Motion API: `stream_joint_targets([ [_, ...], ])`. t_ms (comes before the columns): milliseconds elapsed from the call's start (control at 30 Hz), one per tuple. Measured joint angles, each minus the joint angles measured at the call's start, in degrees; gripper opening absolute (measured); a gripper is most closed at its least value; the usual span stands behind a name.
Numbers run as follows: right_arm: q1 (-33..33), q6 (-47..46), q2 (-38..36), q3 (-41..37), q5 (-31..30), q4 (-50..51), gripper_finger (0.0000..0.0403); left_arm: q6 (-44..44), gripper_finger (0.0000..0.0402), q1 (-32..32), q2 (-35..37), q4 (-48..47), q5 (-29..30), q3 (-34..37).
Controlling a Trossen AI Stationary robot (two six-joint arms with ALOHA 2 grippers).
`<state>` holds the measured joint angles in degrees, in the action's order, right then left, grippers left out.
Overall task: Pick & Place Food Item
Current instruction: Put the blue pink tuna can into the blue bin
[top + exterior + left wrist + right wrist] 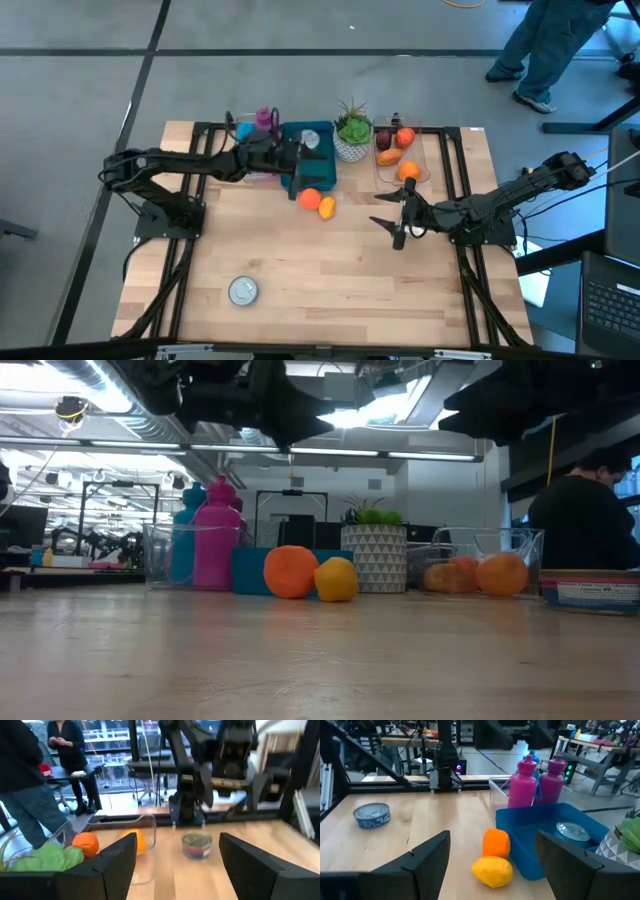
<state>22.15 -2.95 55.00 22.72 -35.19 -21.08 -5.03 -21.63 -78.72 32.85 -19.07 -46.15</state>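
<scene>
The wooden table (330,270) takes up the lower middle of the high view, with both dark arms reaching in from its sides. The left arm stretches along the far edge, and its left gripper (312,162) hangs above the blue bin (310,158) — its fingers (112,862) stand well apart with nothing between them. The right arm comes in from the right edge; the right gripper (392,222) hovers over bare wood near the table's middle, jaws spread wide and empty.

The blue bin sits at the far side, with a flat silvery lid or can (573,831) lying inside it. Just to its right stands a white patterned pot holding a green plant (352,133), and right of that a clear tray (426,160) carrying several fruits, orange ones and a dark red one among them. Left of the bin is a clear container with pink bottles (527,783) standing in it.

The food items nearest the grippers lie on the wood just in front of the bin — an orange (309,198) and a lemon (327,208), touching or nearly so, between the two grippers. A small tin can (243,291) rests alone near the front left of the table, well apart from everything else.
</scene>
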Motion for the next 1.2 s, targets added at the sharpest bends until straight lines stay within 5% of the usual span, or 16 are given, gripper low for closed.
stream_joint_targets([
  [367, -3.55, -3.80, 0.04, 0.65, 4.43, -2.72, 0.0286, 6.24, 0.0268, 4.28, -3.84, 5.50, 0.96, 0.07],
  [700, 1.11, -17.85, 3.06, 18.59, 3.51, 48.53, 0.0286, 2.79, 0.0266, 6.58, -3.91, -0.71, 1.03, 0.07],
  [1200, 13.93, -46.16, 16.14, 19.17, 3.85, 73.43, 0.0286, 6.61, 0.0265, 8.79, -3.91, -1.78, 1.55, 0.07],
])
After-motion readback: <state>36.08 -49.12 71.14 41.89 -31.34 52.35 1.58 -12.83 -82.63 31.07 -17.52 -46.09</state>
